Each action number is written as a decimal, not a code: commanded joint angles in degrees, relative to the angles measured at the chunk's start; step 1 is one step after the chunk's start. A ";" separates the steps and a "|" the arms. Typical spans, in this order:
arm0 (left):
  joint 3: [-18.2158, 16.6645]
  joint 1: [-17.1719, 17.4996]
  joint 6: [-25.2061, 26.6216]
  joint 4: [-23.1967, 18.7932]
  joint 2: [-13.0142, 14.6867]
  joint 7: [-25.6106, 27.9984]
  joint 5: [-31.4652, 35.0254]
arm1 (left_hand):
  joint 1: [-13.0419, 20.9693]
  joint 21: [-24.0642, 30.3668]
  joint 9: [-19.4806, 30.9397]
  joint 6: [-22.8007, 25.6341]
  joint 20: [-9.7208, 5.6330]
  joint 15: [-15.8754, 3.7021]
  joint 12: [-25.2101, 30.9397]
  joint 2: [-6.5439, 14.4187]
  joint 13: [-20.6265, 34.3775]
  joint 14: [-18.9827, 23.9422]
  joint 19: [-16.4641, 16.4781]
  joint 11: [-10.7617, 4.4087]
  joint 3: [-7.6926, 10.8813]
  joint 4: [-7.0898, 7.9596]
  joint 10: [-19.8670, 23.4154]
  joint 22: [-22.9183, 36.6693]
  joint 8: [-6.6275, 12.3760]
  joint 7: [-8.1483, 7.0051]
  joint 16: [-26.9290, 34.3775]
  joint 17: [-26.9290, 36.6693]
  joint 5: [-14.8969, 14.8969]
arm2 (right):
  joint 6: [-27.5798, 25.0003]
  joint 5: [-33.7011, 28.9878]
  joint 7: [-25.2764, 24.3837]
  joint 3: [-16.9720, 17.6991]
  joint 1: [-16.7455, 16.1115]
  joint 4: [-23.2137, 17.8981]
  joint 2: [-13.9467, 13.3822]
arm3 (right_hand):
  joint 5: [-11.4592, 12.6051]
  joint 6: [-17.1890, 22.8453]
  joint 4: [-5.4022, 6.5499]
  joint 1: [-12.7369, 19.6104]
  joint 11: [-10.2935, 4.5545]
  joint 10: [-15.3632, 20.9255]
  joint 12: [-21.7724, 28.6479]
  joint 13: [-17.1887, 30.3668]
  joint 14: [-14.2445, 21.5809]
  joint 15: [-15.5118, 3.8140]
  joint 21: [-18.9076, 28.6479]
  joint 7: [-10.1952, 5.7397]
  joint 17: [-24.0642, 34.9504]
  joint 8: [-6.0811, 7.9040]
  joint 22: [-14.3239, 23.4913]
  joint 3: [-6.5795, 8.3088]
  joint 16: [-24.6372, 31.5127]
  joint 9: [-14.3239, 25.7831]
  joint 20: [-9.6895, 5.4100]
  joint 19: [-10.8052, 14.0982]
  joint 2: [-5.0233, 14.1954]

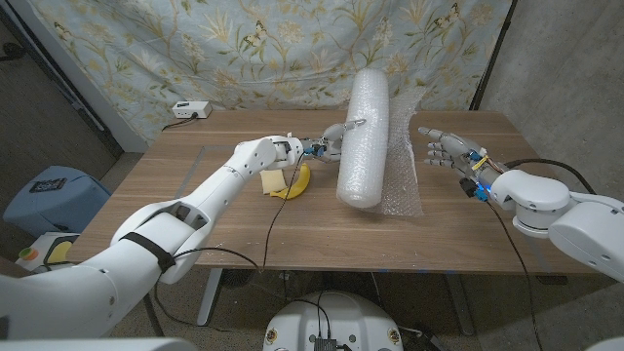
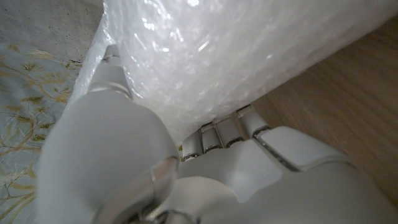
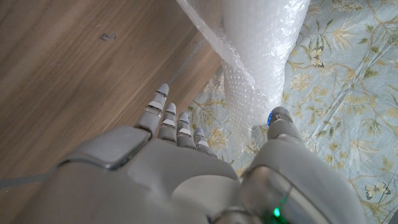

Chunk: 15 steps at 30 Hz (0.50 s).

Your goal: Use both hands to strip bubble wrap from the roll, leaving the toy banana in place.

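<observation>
A pale floral cloth (image 1: 292, 44) hung as a backdrop behind the wooden table (image 1: 224, 229), whose grained brown top was smooth and matte. The bubble wrap roll (image 1: 364, 136), a fat translucent cylinder dimpled with small glossy bubbles, lay lengthwise near the table's middle, its far end raised. A loose sheet (image 1: 405, 185) of the same film spread onto the table on its right side. The left hand (image 1: 331, 139), hard white shells over grey fingers, pressed against the roll's left flank with fingers wrapped onto the film. The right hand (image 1: 447, 149) hovered just right of the roll, fingers spread, holding nothing. The toy banana (image 1: 292, 183), curved and yellow, lay left of the roll beside a pale yellow wedge (image 1: 272, 181).
</observation>
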 commanded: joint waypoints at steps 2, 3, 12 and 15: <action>-0.27 1.43 1.30 -3.35 0.34 4.21 -0.16 | 11.40 0.44 1.62 0.60 0.04 -1.33 -0.24 10.76 0.15 1.73 -0.25 -2.34 0.52 0.11 2.88 0.10 0.34 0.22 0.06 0.38 0.44 | -1.84 -1.08 0.64 -0.57 1.27 -1.63 -0.77 | 0.02 -0.66 0.63 0.92 0.16 -0.68 1.09 0.93 -0.08 0.18 0.18 5.30 0.42 0.38 0.32 -0.17 0.19 0.38 0.70 0.25 -0.13; -0.18 1.55 1.37 -3.88 0.45 4.77 -0.03 | 11.41 0.46 1.65 0.56 0.11 -1.30 -0.23 10.82 0.20 1.70 -0.32 -2.25 0.53 0.15 2.88 0.09 0.33 0.19 0.12 0.45 0.47 | -2.27 -0.88 0.45 -0.70 1.52 -1.73 -0.66 | 0.04 -0.79 0.69 1.15 0.16 -0.81 1.59 1.47 -0.06 0.19 0.21 5.32 0.56 0.46 0.33 -0.29 0.23 0.43 0.72 0.26 -0.13; 0.64 1.90 2.28 -6.23 0.46 8.52 0.55 | 11.59 0.81 1.82 0.71 0.30 -1.07 -0.36 10.66 0.14 1.86 -0.24 -2.16 0.50 0.14 3.14 0.06 0.38 0.18 0.33 0.60 0.70 | -3.98 -1.47 -1.53 -1.88 2.44 -2.98 -0.38 | 0.07 0.11 0.85 2.72 0.15 -0.40 6.01 5.94 2.91 0.12 0.97 5.33 2.34 0.85 0.57 -1.36 1.49 0.55 0.51 2.53 0.54; 0.76 2.06 2.40 -6.58 0.35 9.02 0.43 | 11.65 0.92 1.89 0.74 0.33 -0.96 -0.37 10.61 0.17 1.81 -0.26 -2.17 0.42 0.15 3.25 0.04 0.39 0.17 0.49 0.69 0.75 | -3.76 -1.86 -1.38 -1.99 2.48 -3.04 -0.50 | 0.12 0.47 0.78 3.16 0.14 0.00 6.82 6.62 3.56 0.10 1.01 5.34 2.77 0.89 0.61 -1.42 1.70 0.56 0.66 2.84 0.68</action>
